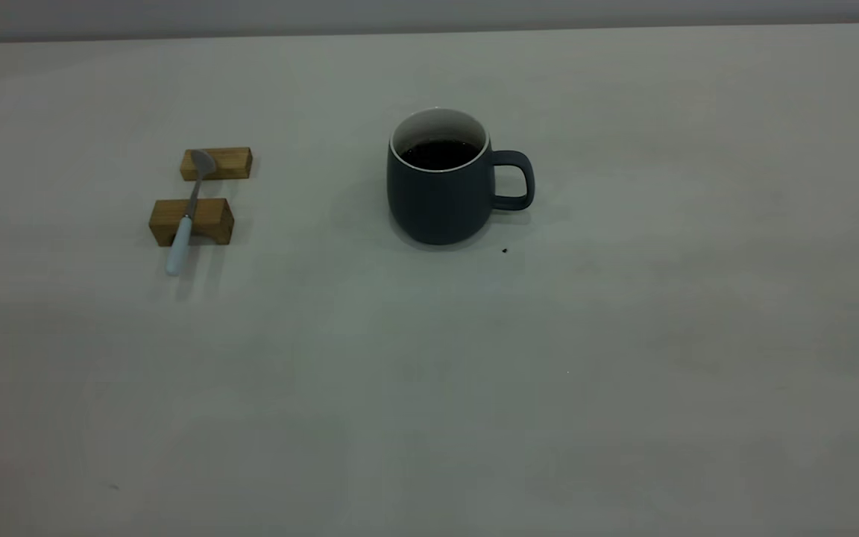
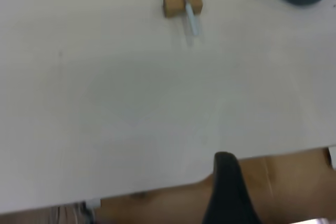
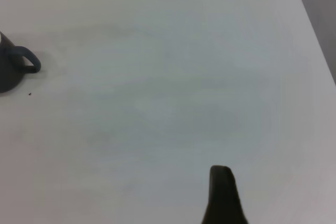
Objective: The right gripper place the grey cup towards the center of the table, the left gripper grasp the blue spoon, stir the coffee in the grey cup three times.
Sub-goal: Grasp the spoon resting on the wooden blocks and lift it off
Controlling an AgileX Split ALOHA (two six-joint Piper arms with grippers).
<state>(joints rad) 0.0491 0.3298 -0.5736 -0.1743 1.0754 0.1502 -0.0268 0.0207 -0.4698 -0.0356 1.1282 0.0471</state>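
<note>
Off-white table (image 1: 623, 388) holds grey cup (image 1: 441, 186) far from both grippers, which are empty, though whether open or closed is unclear.

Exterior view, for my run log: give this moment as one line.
grey cup: upright mid-table, coffee inside | blue spoon: across two wooden blocks, ungrasped | both end effectors: away from objects

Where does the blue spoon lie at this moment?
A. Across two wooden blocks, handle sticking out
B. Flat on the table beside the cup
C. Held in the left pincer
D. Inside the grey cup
A: the spoon rests across the two wooden blocks, its bowl on the far block and its pale handle overhanging the near one, well apart from the cup.
</note>
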